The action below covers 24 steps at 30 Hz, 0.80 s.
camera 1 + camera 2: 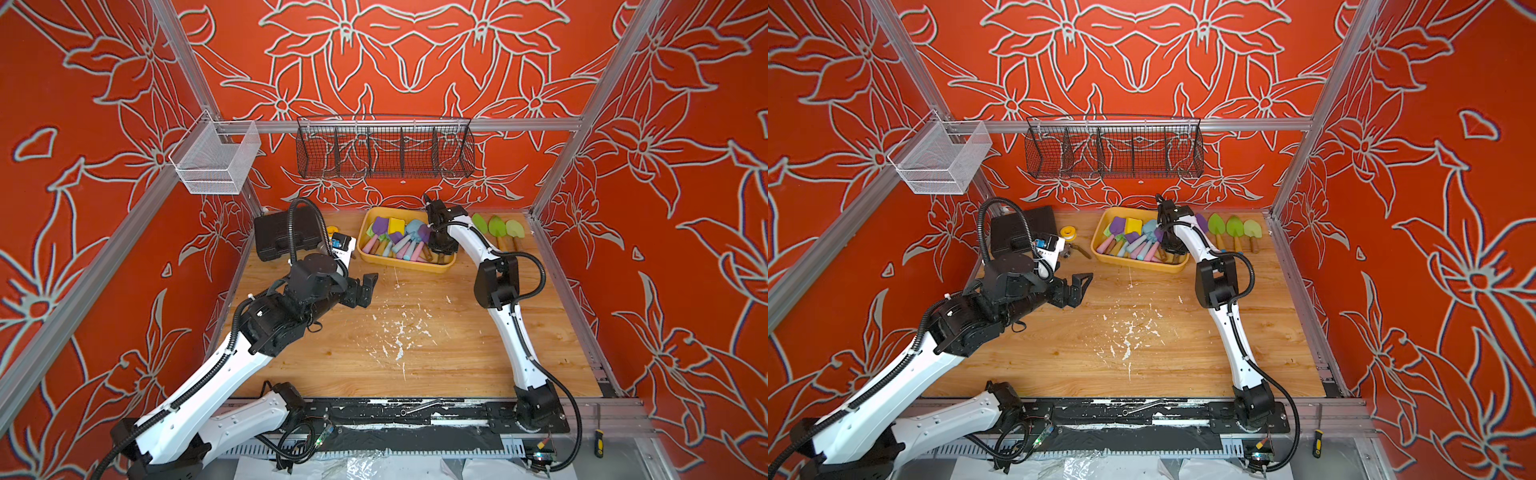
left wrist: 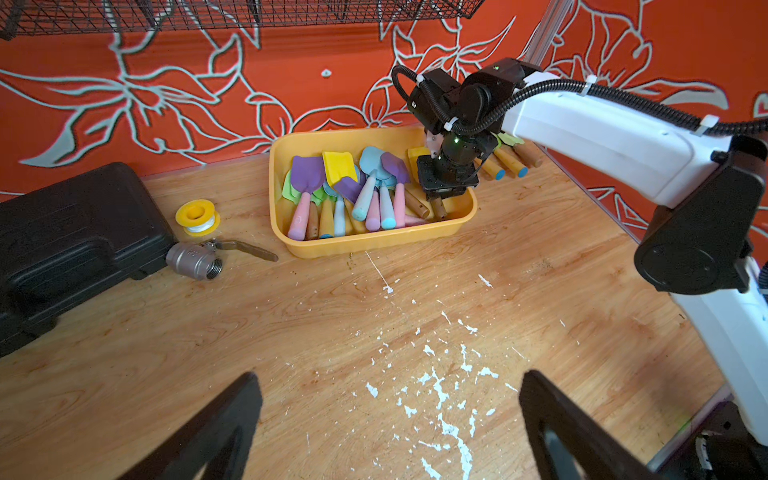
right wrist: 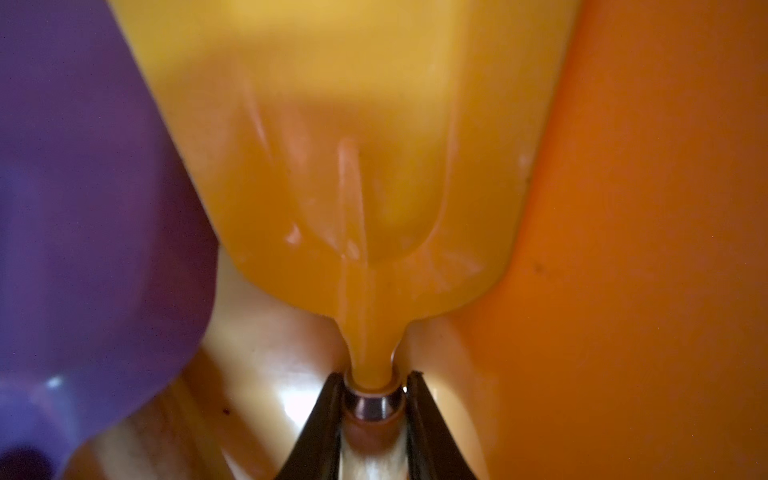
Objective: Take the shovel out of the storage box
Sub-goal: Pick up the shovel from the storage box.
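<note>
Because the yellow shovel [image 3: 353, 166] is taken only at the narrow metal collar between blade and handle, where the right fingers [image 3: 430, 436] are pressed against both of its sides, a slip or a swing of the blade could be expected once it is lifted. The shovel lies inside the storage box [image 3: 644, 208], with its blade close against the box's wall and a purple shovel [image 3: 83, 187] just beside it. That neighbour could be dragged along, or the box tipped, if the lift is not straight. The left fingers [image 2: 199, 449] are spread wide apart over the table [image 2: 332, 311], well apart from the box, so the box is not steadied.
</note>
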Each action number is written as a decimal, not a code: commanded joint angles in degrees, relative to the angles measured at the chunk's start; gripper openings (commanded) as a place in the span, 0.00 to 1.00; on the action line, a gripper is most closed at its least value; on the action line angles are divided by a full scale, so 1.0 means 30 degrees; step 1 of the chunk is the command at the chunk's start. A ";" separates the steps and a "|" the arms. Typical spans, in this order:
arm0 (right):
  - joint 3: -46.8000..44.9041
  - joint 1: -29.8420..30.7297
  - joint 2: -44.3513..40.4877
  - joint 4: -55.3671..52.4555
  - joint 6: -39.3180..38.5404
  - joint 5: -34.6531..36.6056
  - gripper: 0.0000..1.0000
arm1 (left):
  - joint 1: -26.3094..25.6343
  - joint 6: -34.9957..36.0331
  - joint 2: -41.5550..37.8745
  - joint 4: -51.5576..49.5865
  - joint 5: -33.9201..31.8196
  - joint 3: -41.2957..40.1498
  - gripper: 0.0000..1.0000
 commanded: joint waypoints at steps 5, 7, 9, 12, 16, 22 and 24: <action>-0.2477 -0.0184 -0.5191 0.1630 0.1467 -0.0633 0.00 | 0.0076 -0.0943 0.2033 0.2686 0.1640 0.0788 0.98; -0.2915 -0.0093 -0.6259 0.1566 0.1552 -0.0942 0.00 | 0.0076 -0.1053 0.2747 0.3291 0.2136 0.1060 1.00; -0.3672 0.0068 -0.7366 0.1781 0.1689 -0.1132 0.00 | 0.0075 -0.1125 0.3480 0.3762 0.2701 0.1509 1.00; -0.4916 0.0283 -0.9047 0.2350 0.2107 -0.1529 0.00 | 0.0104 -0.1488 0.4600 0.4467 0.3654 0.2115 0.99; -0.5950 0.0597 -1.0929 0.3223 0.2855 -0.2230 0.00 | 0.0134 -0.2648 0.6349 0.5067 0.5446 0.3030 0.93; -0.6577 0.1180 -1.2527 0.3212 0.3588 -0.2638 0.00 | 0.0690 -0.4856 0.9085 0.5557 0.8041 0.4737 0.72; -0.7017 0.1337 -1.2852 0.3374 0.3995 -0.2833 0.00 | 0.0749 -0.5233 0.9748 0.5672 0.8359 0.5249 0.71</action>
